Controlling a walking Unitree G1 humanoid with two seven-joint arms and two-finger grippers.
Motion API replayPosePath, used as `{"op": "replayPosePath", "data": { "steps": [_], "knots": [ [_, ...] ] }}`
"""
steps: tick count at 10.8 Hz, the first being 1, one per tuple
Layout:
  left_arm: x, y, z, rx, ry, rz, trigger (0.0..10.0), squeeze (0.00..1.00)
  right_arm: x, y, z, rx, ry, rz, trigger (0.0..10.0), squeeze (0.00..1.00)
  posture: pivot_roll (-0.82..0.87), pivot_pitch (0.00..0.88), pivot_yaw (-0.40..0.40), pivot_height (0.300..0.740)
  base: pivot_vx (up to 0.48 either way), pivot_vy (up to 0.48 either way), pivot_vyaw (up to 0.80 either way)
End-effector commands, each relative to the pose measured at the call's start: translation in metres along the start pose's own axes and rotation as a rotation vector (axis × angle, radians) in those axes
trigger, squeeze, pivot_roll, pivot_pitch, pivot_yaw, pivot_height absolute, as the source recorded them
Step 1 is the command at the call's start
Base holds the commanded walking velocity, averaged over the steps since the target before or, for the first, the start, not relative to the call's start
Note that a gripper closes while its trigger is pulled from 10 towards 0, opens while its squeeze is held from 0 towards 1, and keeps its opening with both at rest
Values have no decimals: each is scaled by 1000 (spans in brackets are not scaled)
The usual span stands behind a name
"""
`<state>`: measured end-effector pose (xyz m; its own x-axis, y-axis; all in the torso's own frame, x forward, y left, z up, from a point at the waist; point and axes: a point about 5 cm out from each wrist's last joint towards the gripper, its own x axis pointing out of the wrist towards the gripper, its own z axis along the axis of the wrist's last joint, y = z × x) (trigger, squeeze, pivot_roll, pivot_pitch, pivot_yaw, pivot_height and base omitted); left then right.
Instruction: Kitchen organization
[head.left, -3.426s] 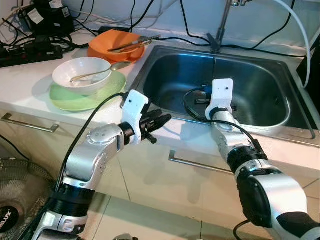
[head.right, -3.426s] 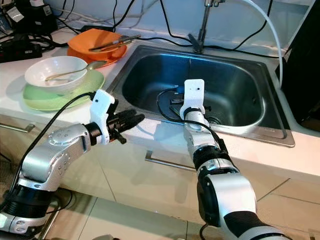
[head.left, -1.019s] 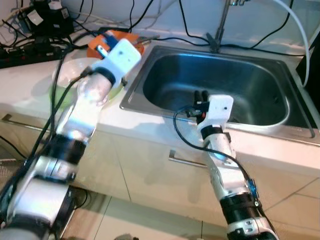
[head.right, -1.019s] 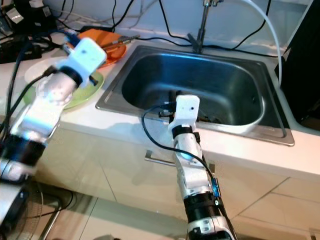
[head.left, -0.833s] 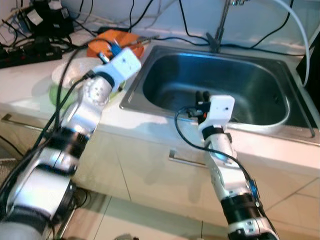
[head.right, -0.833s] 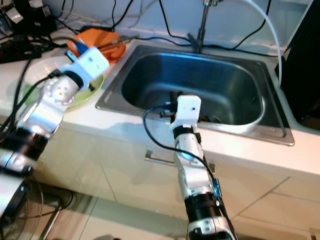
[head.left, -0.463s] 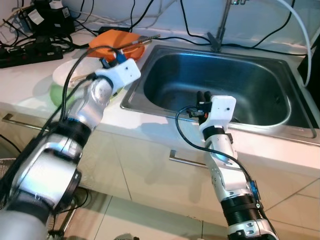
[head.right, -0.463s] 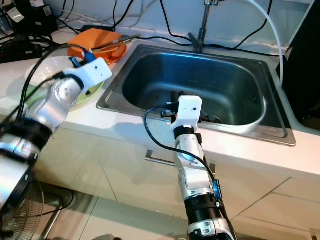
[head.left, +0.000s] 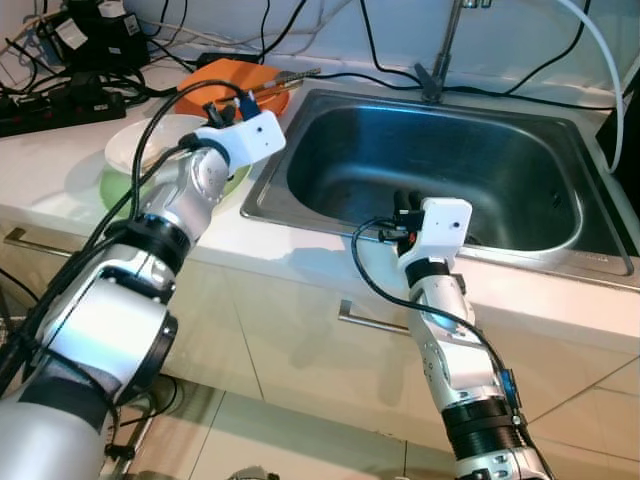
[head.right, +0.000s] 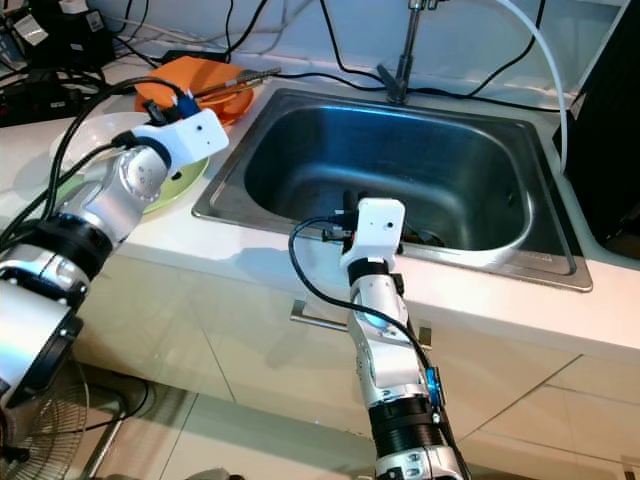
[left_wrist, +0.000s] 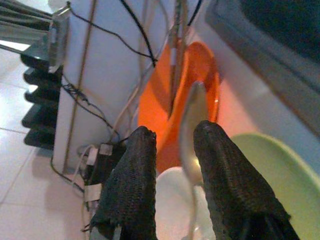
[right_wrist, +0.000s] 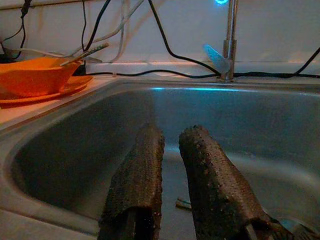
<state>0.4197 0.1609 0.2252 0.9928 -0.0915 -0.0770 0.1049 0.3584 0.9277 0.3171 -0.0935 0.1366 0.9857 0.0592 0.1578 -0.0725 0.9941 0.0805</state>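
Observation:
On the counter to the left of the sink (head.left: 520, 160), a white bowl (head.left: 135, 148) sits on a green plate (head.left: 110, 188). A spoon (left_wrist: 194, 107) lies in that bowl. Behind them an orange bowl (head.left: 200, 90) holds utensils (head.left: 285, 80). My left gripper (head.left: 225, 106) hovers over the near rim of the white bowl, pointing toward the orange bowl. Its fingers (left_wrist: 140, 165) are slightly open, and the spoon shows in the gap just beyond them. My right gripper (head.left: 405, 203) rests at the sink's front rim, pointing into the basin, slightly open and holding nothing.
The tap (head.left: 440, 50) stands behind the sink, with cables (head.left: 380, 78) trailing along the back wall. A power strip (head.left: 55, 105) and black devices crowd the counter's far left. Cabinet handles (head.left: 375, 322) run below the counter edge. Small debris lies near the sink drain (right_wrist: 182, 202).
My left arm swung up from in front of the cabinet to the bowls on the counter. My right gripper drew back from inside the basin to its front rim.

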Motion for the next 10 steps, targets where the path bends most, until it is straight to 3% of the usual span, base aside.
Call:
{"op": "replayPosePath", "data": {
  "steps": [1, 4, 10],
  "knots": [
    [2, 4, 6, -3, -11, 4, 10000, 0, -1, 0, 2, 3, -2, -1, 10000, 0, -97, 30, 37, 740, 0, 0, 0],
    [3, 1, 6, -3, -4, 0, 10000, 0, -3, 2, 1, 9, 8, -4, 10000, 0, -97, 39, 40, 740, 0, 0, 0],
    [4, 11, 3, 56, 41, 61, 10000, 0, -11, 2, -2, 23, 25, -20, 10000, 0, -104, 79, 51, 740, 0, 0, 0]
  ]
}}
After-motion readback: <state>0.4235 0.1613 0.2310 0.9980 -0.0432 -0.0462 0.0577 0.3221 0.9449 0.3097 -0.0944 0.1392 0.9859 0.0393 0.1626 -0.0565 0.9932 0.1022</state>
